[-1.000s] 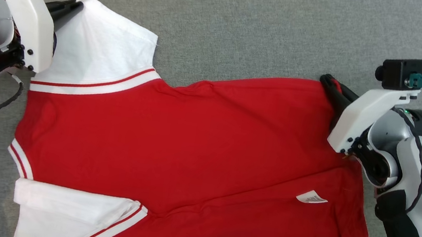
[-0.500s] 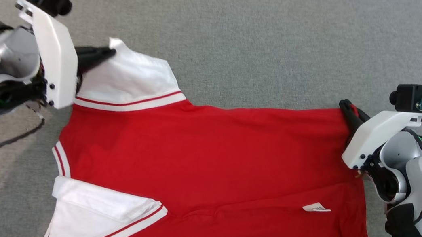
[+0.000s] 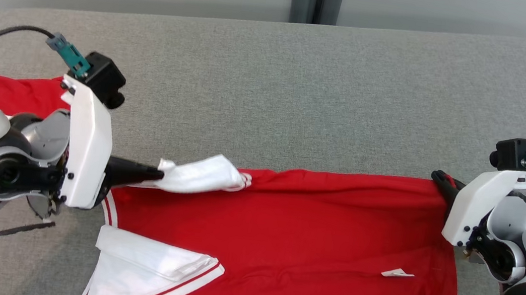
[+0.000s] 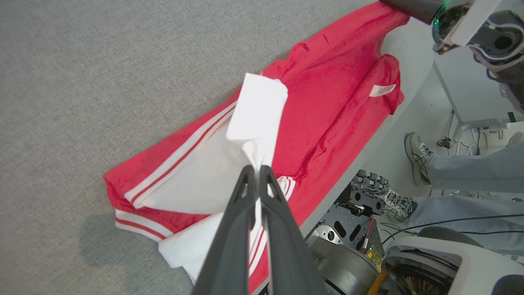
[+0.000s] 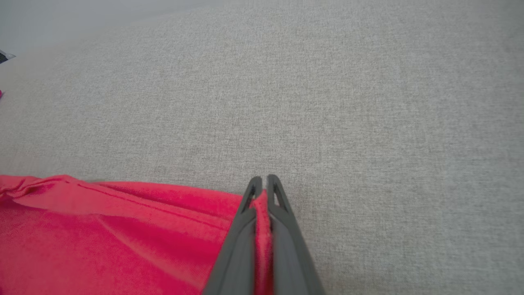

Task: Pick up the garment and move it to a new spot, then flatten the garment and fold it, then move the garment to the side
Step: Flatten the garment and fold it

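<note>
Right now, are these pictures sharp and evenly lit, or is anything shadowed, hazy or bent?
Head view: soft, even light, sharp, no glare on the shirt. Left wrist view: the wide lens bends the table edge; a faint shadow lies beside the shirt. Right wrist view: the table's far end goes hazy, the red looks pinkish by the right gripper.

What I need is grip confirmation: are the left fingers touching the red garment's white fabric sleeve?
Touching. Left wrist view: left gripper fingers pinch the white fabric sleeve between their tips.
</note>
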Controlling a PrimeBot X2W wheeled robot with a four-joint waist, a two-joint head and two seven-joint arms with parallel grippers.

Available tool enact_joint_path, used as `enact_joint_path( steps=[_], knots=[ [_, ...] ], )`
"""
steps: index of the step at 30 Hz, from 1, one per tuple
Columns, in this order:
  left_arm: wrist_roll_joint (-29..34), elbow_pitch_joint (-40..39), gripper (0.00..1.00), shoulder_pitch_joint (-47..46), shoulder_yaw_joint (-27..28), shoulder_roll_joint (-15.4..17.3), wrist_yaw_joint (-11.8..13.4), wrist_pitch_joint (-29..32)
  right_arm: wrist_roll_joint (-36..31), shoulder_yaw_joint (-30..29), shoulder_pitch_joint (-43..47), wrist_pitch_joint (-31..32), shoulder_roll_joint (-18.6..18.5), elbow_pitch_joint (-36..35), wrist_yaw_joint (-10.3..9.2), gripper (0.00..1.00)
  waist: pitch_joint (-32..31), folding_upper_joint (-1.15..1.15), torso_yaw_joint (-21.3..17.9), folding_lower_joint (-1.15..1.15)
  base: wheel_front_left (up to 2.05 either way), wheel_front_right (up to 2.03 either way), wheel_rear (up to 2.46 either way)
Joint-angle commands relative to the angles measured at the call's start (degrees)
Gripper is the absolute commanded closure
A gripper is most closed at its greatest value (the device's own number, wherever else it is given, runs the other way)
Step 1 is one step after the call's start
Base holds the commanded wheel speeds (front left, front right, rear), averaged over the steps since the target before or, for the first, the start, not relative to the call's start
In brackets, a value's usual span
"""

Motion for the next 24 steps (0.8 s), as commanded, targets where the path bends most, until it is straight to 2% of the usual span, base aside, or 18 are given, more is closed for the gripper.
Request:
enact_joint_path(
  steps=[1, 7, 17, 24],
  knots=[
    [-1.45, -0.69, 1.00, 1.27, 0.02, 0.28, -0.04, 1.44, 0.79, 0.51, 0.62, 0.61, -1.00, -0.13, 0.01, 1.00, -0.39, 0.00, 0.40, 0.00, 0.00, 0.00, 0.00],
    [-3.62, -2.00, 1.00, 2.44, -0.01, 1.19, -0.04, 5.70, 1.76, 1.87, -0.22, 0.48, -2.76, 2.01, 0.01, 1.00, -0.54, 0.00, 1.07, 0.00, 0.00, 0.00, 0.00],
    [-5.34, -3.26, 1.00, 4.12, -0.01, 0.94, -0.04, 7.95, 3.32, 3.66, -1.05, -1.16, -4.02, 4.70, 0.01, 1.00, -1.06, 0.00, 1.83, 0.00, 0.00, 0.00, 0.00],
    [-5.80, -3.99, 1.00, 4.36, -0.04, 1.17, -0.04, 9.56, 4.86, 5.11, -1.53, -4.44, -4.88, 2.81, 0.01, 1.00, -1.96, 0.00, 2.11, 0.00, 0.00, 0.00, 0.00]
  ],
)
